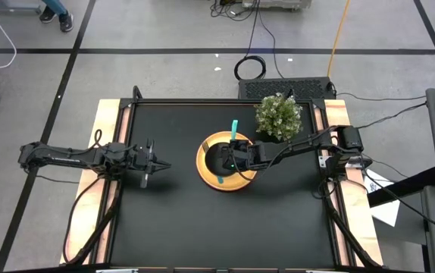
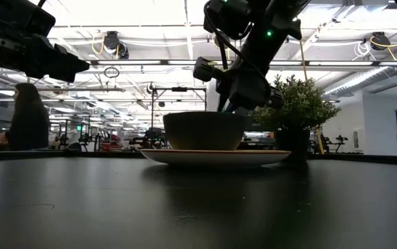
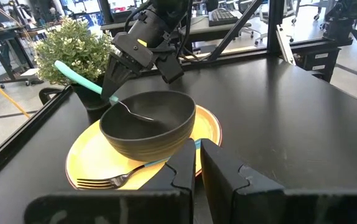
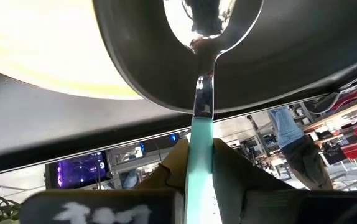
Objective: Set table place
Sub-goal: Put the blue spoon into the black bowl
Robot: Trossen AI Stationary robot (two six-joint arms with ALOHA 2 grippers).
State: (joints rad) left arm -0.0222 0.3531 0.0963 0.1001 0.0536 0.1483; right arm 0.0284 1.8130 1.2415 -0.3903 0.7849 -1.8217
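Your right hand [image 3: 113, 81] is pinching the spoon [image 3: 107, 98] into the bowl [image 3: 147, 124]; lower gently, probably nearly seated, before releasing.

Big black table [image 1: 179, 220] w/ light wood strips on 2 sides. A yellow plate [image 1: 206, 168] sits on it near the middle. A green plant in a dark pot [image 1: 278, 116] stands on it too, just beside the plate, toward the back.

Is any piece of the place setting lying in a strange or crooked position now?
Yes. The fork lies on the yellow plate, partly tucked under the black bowl, not beside the plate. The spoon leans into the bowl, held by the right gripper.
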